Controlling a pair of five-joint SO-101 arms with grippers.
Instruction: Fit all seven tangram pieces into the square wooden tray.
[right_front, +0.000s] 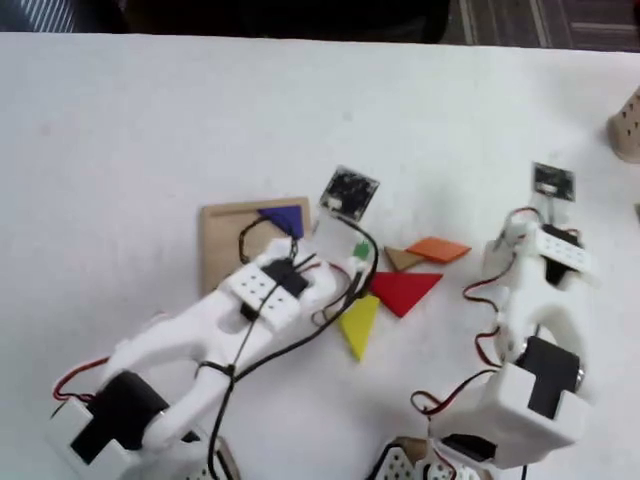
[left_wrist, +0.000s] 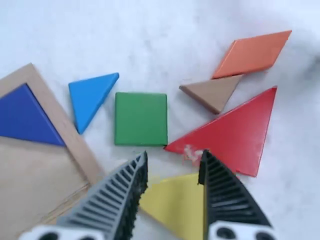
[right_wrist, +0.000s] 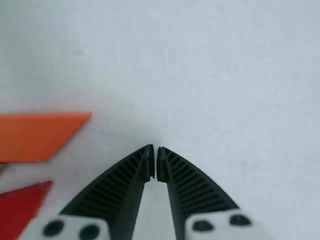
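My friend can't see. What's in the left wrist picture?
The open left gripper hangs over a yellow triangle. Nearby lie a green square, red triangle, brown triangle, orange parallelogram and light blue triangle. A dark blue triangle sits in the wooden tray.

Dark blue triangle (left_wrist: 22, 117) flat in wooden tray (left_wrist: 55, 115) corner; six other pieces (left_wrist: 141, 119) loose beside tray.

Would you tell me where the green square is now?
In the left wrist view the green square lies between the light blue triangle and the red triangle, ahead of the left tool.
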